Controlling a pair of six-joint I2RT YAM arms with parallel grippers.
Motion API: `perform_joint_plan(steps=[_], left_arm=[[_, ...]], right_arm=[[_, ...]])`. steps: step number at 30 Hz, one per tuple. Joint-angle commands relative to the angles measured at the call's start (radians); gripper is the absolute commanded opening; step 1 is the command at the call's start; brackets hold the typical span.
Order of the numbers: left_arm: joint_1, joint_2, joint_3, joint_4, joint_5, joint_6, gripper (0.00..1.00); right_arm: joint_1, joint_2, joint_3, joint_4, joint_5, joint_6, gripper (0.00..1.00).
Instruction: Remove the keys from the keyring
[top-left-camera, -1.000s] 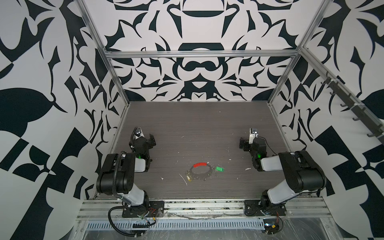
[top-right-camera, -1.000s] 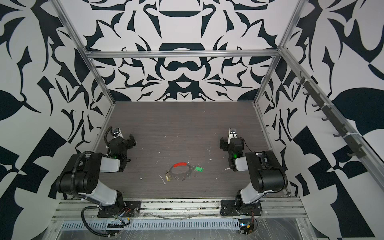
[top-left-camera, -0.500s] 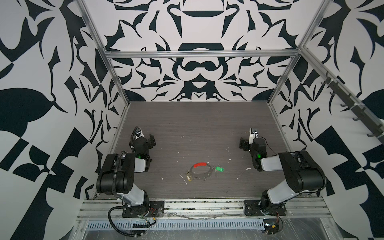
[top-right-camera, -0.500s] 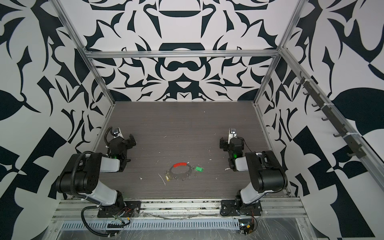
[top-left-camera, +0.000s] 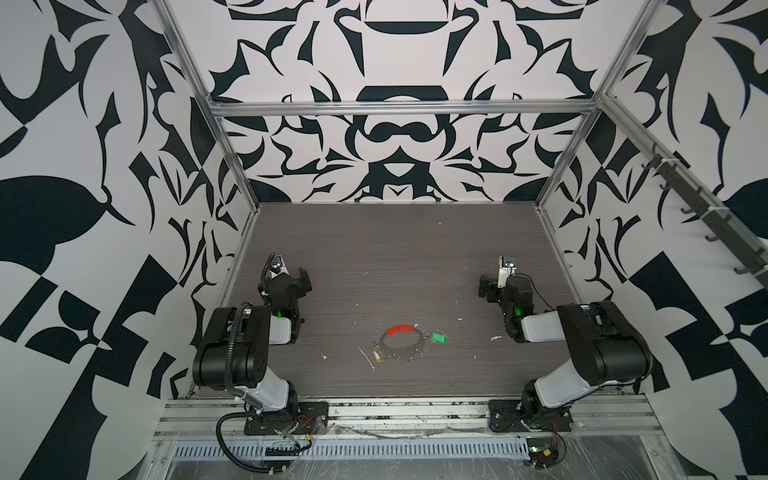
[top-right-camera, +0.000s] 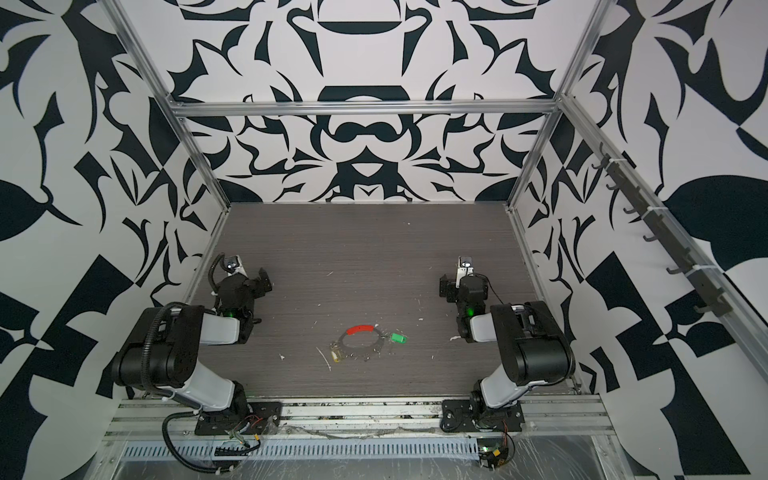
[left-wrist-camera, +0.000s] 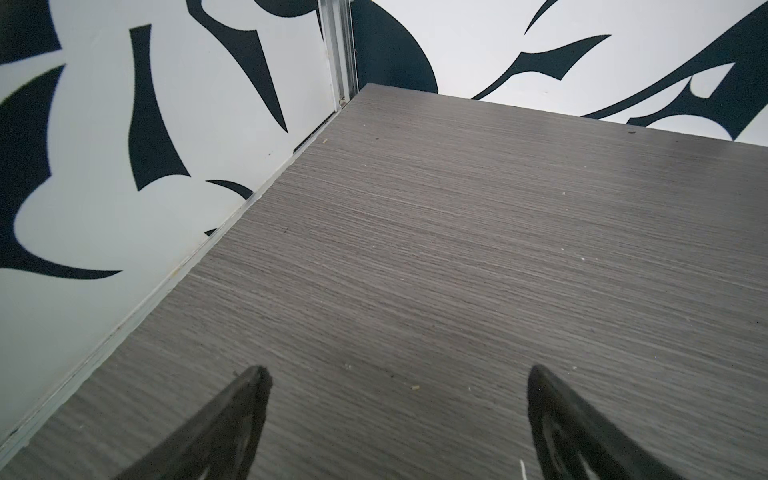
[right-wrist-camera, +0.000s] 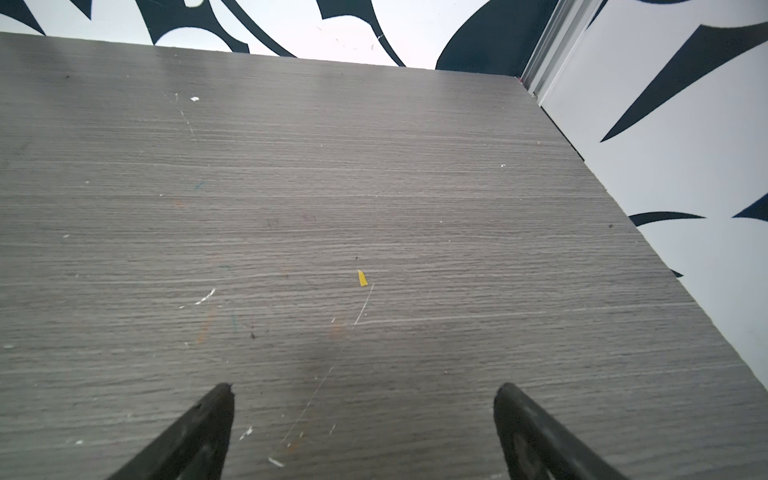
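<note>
**Both hands spread and empty at the sides; keyring lying on the surface between them.**

The left hand (left-wrist-camera: 397, 370) and the right hand (right-wrist-camera: 365, 386) each hover low over bare surface (top-left-camera: 395, 257) with fingers wide apart and nothing between them. This looks like a ready posture that keeps the middle of the workspace clear for the overhead view. In both top views the keyring (top-left-camera: 400, 330) lies flat near the front middle, well apart from either hand and nearer the front edge than both. The green key (top-left-camera: 439, 338) sits just beside the hoop on the right arm's side, and the yellow key (top-left-camera: 377, 355) at its front edge on the left arm's side. Whether each is threaded on the hoop is too small to tell. Judged from this layout, no key has yet been removed.
</note>
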Motion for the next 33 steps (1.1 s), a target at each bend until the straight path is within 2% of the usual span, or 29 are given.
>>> perform_joint_plan(steps=[1, 10, 13, 16, 19, 21, 24, 26, 28, 29, 30, 31, 33], left_arm=[[0.004, -0.005, 0.012, 0.021, 0.003, -0.007, 1.00], [0.005, -0.009, 0.006, 0.032, -0.003, -0.009, 0.99], [-0.014, -0.075, 0.003, -0.012, -0.021, -0.002, 0.99], [-0.064, -0.172, 0.038, -0.158, -0.097, 0.026, 0.99], [-0.098, -0.236, 0.078, -0.258, -0.138, 0.048, 0.99], [-0.108, -0.277, 0.100, -0.324, -0.157, 0.014, 0.99], [-0.108, -0.330, 0.135, -0.384, -0.223, -0.155, 0.99], [-0.107, -0.355, 0.153, -0.443, -0.284, -0.333, 0.99], [-0.107, -0.399, 0.185, -0.638, -0.347, -0.613, 0.99], [-0.106, -0.424, 0.208, -0.787, -0.381, -0.796, 0.99], [-0.096, -0.453, 0.224, -0.938, -0.382, -0.992, 0.99], [-0.073, -0.472, 0.206, -0.919, -0.305, -1.016, 0.99], [-0.042, -0.493, 0.147, -0.786, -0.167, -0.983, 1.00]], right_arm=[[0.005, -0.019, 0.015, 0.027, -0.004, -0.003, 1.00], [0.006, -0.029, 0.009, 0.038, 0.013, 0.009, 1.00], [0.035, -0.114, 0.042, -0.093, 0.107, 0.003, 1.00], [0.084, -0.199, 0.114, -0.280, 0.189, -0.009, 1.00], [0.155, -0.258, 0.161, -0.366, 0.304, 0.012, 1.00], [0.193, -0.297, 0.182, -0.398, 0.339, 0.030, 1.00], [0.214, -0.349, 0.211, -0.426, 0.350, 0.124, 1.00], [0.212, -0.375, 0.221, -0.449, 0.331, 0.281, 1.00], [0.206, -0.408, 0.253, -0.666, 0.399, 0.620, 1.00], [0.192, -0.413, 0.262, -0.721, 0.364, 0.697, 1.00], [0.154, -0.405, 0.245, -0.678, 0.216, 0.690, 0.99], [0.142, -0.390, 0.221, -0.613, 0.124, 0.686, 1.00], [0.141, -0.374, 0.198, -0.565, 0.049, 0.690, 1.00]])
